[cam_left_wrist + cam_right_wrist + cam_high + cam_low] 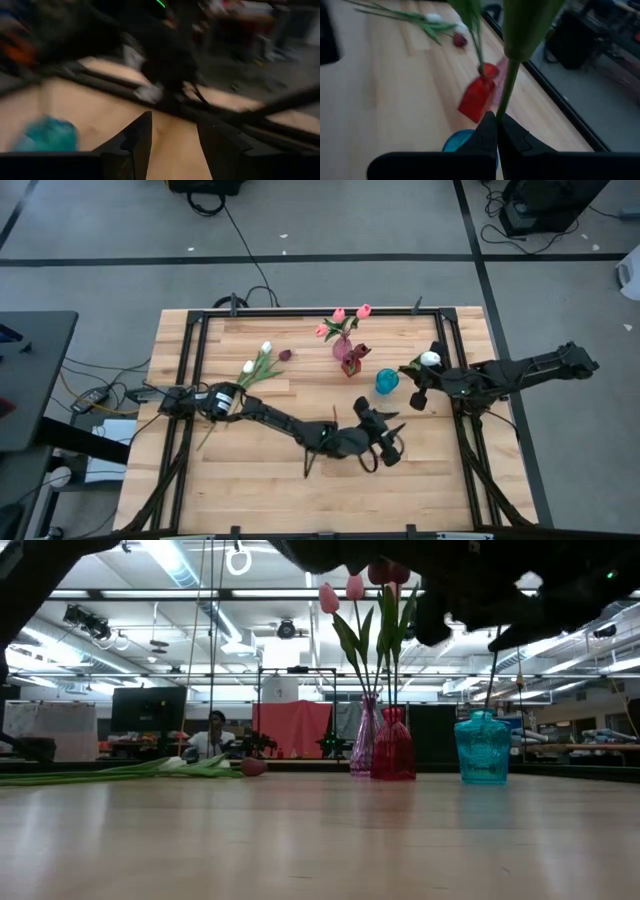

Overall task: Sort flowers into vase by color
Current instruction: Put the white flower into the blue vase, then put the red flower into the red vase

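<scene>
Two vases matter here: right gripper (496, 131), fingers pinched on a thin green stem, holds a white tulip (430, 359) with its stem in the ribbed teal glass vase (387, 381), likely its colour's home. Pink tulips (345, 317) stand in the pink vase (351, 364); more tulips (255, 367) lie flat on the wooden table (250, 480). Left gripper (172, 137) moves mid-table, fingers parted, holding nothing.

pale wood table (250, 480) under black arms; a red vase (351, 364) and clear pink vase (343, 346) with pink tulips (340, 315); at three o'clock a turquoise vase (387, 381); white tulip (430, 359), green stem (507, 92).
</scene>
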`<state>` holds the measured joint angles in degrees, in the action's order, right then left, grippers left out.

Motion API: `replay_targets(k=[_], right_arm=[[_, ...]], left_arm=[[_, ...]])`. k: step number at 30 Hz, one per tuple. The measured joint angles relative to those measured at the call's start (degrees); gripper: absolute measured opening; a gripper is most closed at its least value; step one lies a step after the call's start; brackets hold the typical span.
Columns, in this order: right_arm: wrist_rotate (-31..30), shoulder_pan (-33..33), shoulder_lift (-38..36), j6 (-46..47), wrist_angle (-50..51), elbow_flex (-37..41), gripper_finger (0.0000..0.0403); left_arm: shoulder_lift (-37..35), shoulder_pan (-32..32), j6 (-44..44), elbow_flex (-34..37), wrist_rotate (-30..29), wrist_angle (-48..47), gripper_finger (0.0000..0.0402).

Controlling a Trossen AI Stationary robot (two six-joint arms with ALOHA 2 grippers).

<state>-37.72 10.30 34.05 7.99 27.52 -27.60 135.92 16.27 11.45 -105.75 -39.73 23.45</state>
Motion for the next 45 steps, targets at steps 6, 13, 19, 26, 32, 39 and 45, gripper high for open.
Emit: replay_targets(k=[6, 13, 19, 26, 32, 39, 45], right_arm=[[8.3, -7.5, 4.3, -0.8, -5.7, 1.6, 0.0025], [13.8, -13.3, 9.4, -3.1, -8.6, 1.7, 0.0066], [16.0, -16.0, 9.7, -3.1, -8.1, 1.7, 0.0102], [14.8, -17.4, 7.5, -1.9, -6.4, 1.1, 0.0114], [15.1, -19.3, 4.7, -0.7, -6.3, -2.1, 0.0114], [21.6, -19.8, 0.4, 1.5, -6.5, -5.5, 0.0114], [23.9, -19.8, -2.0, 2.2, -6.7, -5.8, 0.0114]], left_arm=[[0.0, -2.3, 7.4, -8.7, 12.9, -26.3, 0.0163], [-0.3, -0.7, 3.0, -13.6, 3.5, -43.1, 0.0163], [-2.3, -0.6, -1.1, -13.6, 2.7, -45.8, 0.0162], [-2.3, -3.5, -11.9, -13.6, 19.8, -39.2, 0.0131], [-2.3, -4.9, -24.0, -13.6, 25.6, -38.1, 0.0105], [-2.8, -6.8, -27.2, -9.0, 42.0, -35.8, 0.0071], [-8.5, -7.2, -21.6, 7.3, 44.3, -23.2, 0.0034]])
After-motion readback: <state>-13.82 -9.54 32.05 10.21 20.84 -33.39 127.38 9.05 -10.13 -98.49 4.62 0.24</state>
